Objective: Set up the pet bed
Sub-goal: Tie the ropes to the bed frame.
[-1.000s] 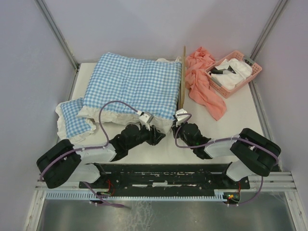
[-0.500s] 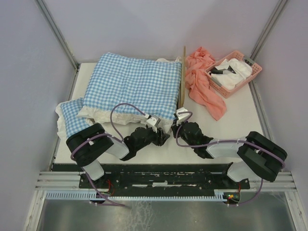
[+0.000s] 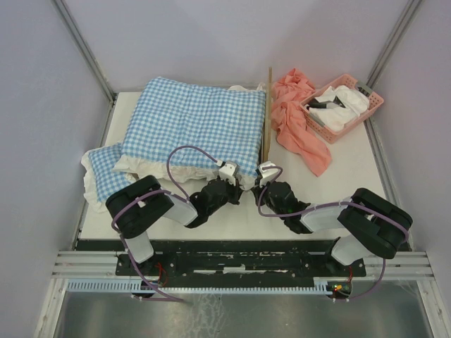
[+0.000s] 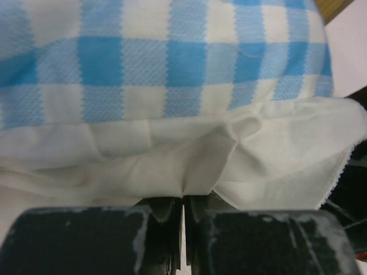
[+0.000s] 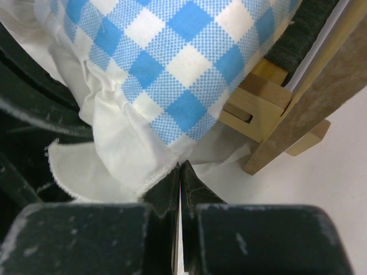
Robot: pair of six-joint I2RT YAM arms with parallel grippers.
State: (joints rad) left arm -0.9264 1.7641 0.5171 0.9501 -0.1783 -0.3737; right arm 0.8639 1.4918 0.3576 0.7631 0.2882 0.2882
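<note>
The pet bed (image 3: 268,113) stands toward the back of the table, left of the middle, and I can see almost none of it. From above only one thin wooden rail shows along its right side. The right wrist camera also catches a light-wood corner joint and a strip of the grey base (image 5: 304,34). The rest lies under the big checked cushion (image 3: 197,123), which is spread over the frame with its white frill hanging down at the near edge.

Both arms are at the cushion's near right corner, close together. The left gripper (image 4: 182,201) is clenched on a fold of the frill, and the cloth puckers right where the fingers meet. The right gripper (image 5: 180,175) is pressed together too, with the frill's edge drawn down into its tips, so I take it that it is pinching the cloth as well.

To my eye the cushion is roughly in place, and what is going on now looks like tugging that corner square inside the rails. A small checked pillow (image 3: 106,176) lies off the bed at the table's left edge, so I would guess it has yet to go on.

To the right of the bed a pink cloth (image 3: 299,127) lies crumpled. Beyond it a pink basket (image 3: 343,105) holds white and dark bits I cannot make out. The table (image 3: 331,186) is white and smooth, and plain pale walls and slanting metal posts close in the space.
</note>
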